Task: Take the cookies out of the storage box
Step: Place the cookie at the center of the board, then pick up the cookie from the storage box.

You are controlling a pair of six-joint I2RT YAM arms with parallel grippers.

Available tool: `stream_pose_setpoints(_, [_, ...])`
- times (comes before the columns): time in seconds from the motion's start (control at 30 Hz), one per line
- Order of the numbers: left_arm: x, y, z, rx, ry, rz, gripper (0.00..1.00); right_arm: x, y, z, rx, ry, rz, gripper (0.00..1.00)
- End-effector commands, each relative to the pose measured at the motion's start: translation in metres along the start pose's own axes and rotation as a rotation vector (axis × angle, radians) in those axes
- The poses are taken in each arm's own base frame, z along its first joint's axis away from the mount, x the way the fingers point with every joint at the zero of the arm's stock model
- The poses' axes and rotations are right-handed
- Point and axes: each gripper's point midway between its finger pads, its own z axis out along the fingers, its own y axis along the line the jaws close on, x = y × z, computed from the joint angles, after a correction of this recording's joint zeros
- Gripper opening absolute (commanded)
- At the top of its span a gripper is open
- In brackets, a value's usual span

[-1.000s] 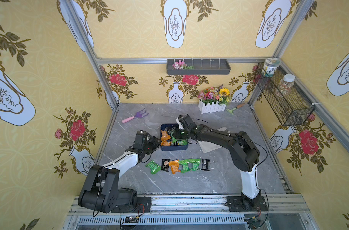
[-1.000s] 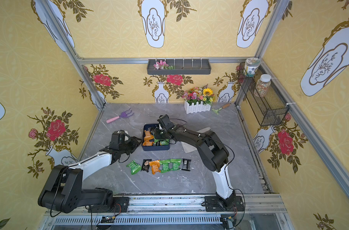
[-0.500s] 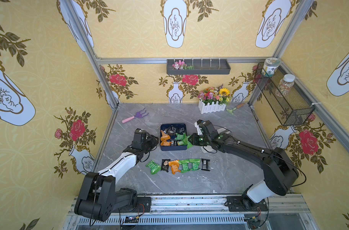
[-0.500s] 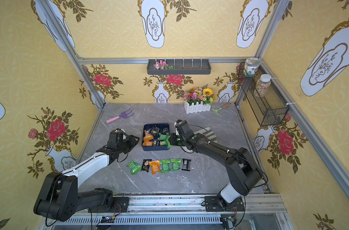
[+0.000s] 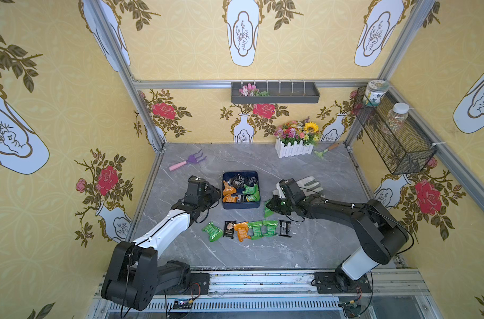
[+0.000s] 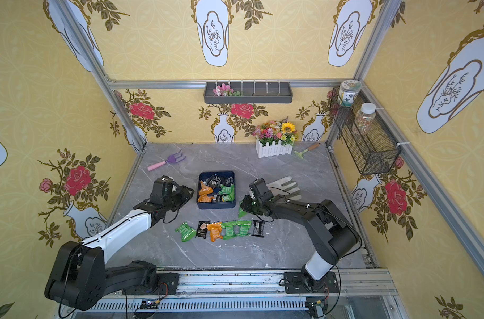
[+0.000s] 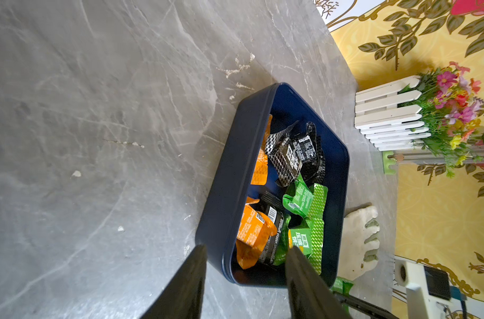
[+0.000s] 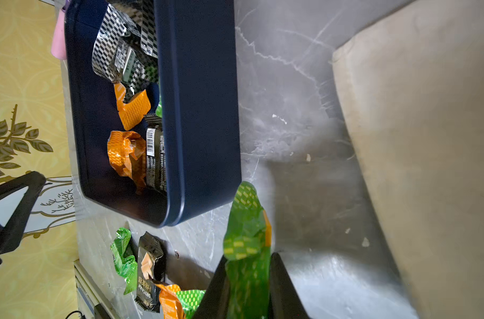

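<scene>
The navy storage box (image 5: pixel 241 205) sits mid-table with several green, orange and black cookies (image 5: pixel 236 190) inside. A row of several cookies (image 5: pixel 247 229) lies on the table in front of it. My right gripper (image 5: pixel 271 205) hangs just off the box's front right corner, shut on a green cookie (image 8: pixel 246 221) that sticks out past its fingertips. My left gripper (image 5: pixel 216 193) stands open at the box's left side. In the left wrist view the box's near corner (image 7: pixel 229 179) shows between the spread fingers, which hold nothing.
A white glove (image 5: pixel 307 185) lies just behind the right gripper. A purple rake (image 5: pixel 188 161), a white flower planter (image 5: pixel 294 146) and a small trowel (image 5: pixel 325 151) lie toward the back. A wire basket (image 5: pixel 392 135) hangs on the right wall.
The right gripper has come out of the box, moving right and toward the front with the green cookie in it. The left arm has hardly moved.
</scene>
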Motion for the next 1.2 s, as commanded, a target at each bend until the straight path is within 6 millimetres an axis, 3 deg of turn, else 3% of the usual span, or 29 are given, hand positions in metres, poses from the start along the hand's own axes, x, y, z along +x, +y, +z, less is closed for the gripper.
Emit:
stream_pose_setpoints(0.0, [-0.002,0.004,-0.002,-0.031,-0.010,0.020,0.51,-0.007,0.011,0.006,-0.063,-0.026,-0.004,0.20])
stream_pose_setpoints(0.23, [-0.002,-0.005,0.001,-0.035,-0.005,0.074,0.52,0.004,-0.019,0.002,0.068,-0.009,-0.017,0.45])
stream_pose_setpoints(0.5, [0.001,-0.021,0.016,-0.180,0.006,0.181,0.54,-0.018,-0.002,-0.042,0.124,-0.101,-0.121,0.60])
stream_pose_setpoints(0.63, [0.020,-0.037,0.033,-0.230,0.034,0.229,0.56,-0.025,0.004,-0.057,0.134,-0.142,-0.152,0.61])
stream_pose_setpoints(0.8, [0.034,-0.050,0.059,-0.309,0.068,0.285,0.60,-0.023,0.001,-0.057,0.136,-0.150,-0.144,0.61])
stream_pose_setpoints(1.17, [0.019,-0.058,0.099,-0.440,0.009,0.198,0.62,-0.021,-0.004,-0.053,0.130,-0.143,-0.143,0.61])
